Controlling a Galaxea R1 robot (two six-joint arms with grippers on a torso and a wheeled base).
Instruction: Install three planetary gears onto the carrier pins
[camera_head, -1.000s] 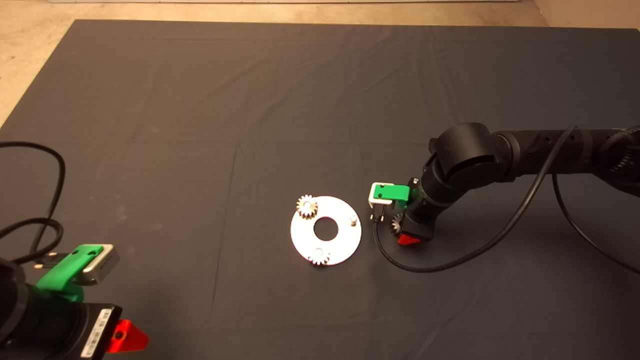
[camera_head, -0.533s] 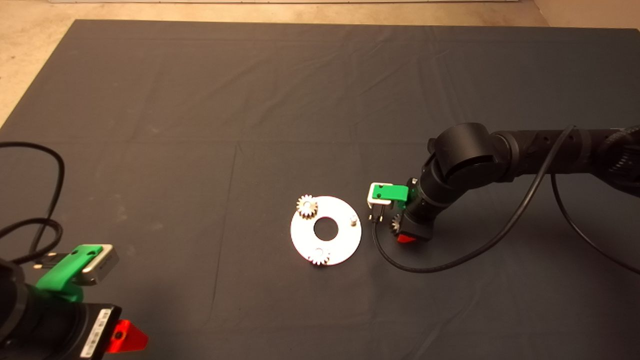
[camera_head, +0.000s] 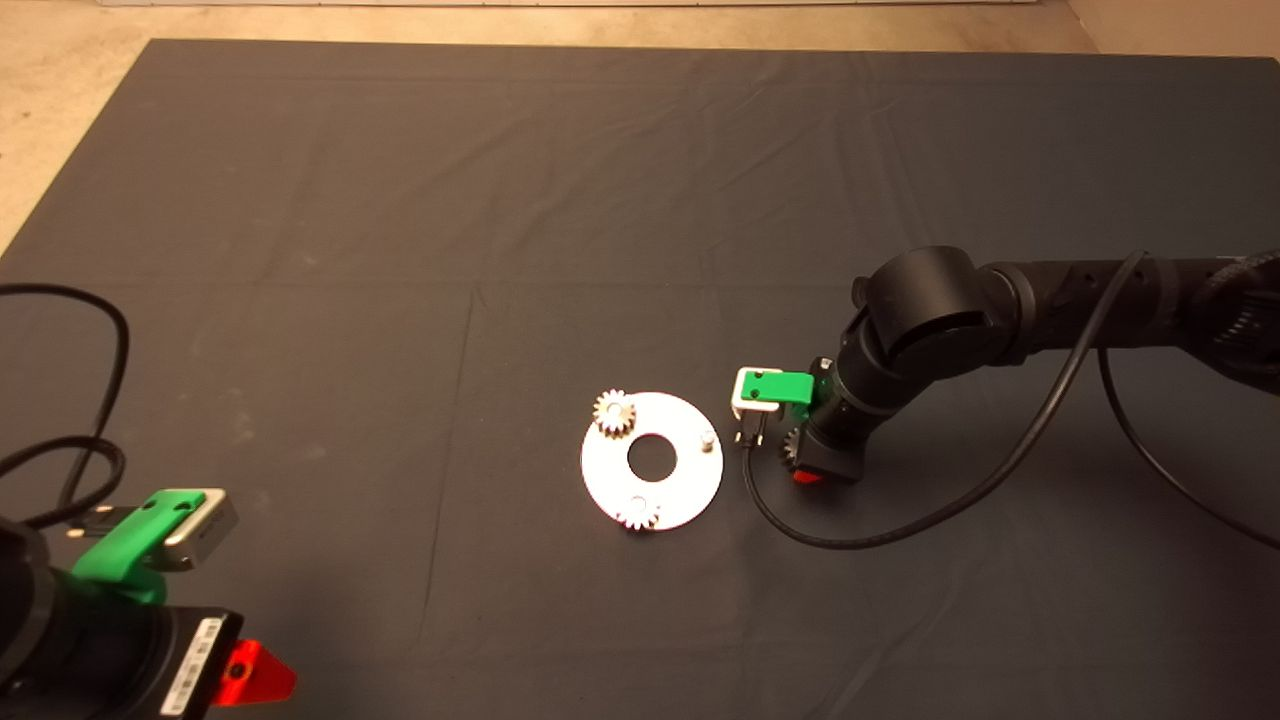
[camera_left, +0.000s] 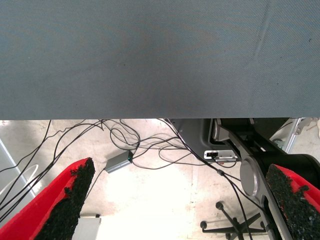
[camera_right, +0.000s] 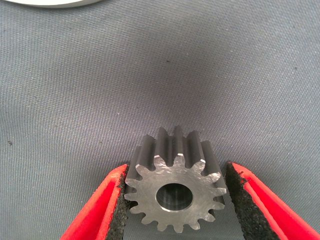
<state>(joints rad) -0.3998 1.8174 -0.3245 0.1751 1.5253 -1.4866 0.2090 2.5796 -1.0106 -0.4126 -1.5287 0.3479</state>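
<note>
While the left gripper (camera_head: 235, 672) waits at the mat's (camera_head: 400, 200) lower left, its fingers spread wide on nothing, the right gripper (camera_head: 805, 470) sits just off the white disc (camera_head: 690, 490) at its 3 o'clock, pads closed against the third gear (camera_right: 175, 187) (teeth touching both). Two gears (camera_head: 614, 411) already sit at 10 and 6 o'clock; the 3 o'clock pin (camera_head: 707, 438) stands bare

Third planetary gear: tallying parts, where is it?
The third planetary gear sits between the right gripper's jaws, on the mat right of the white disc.
</note>
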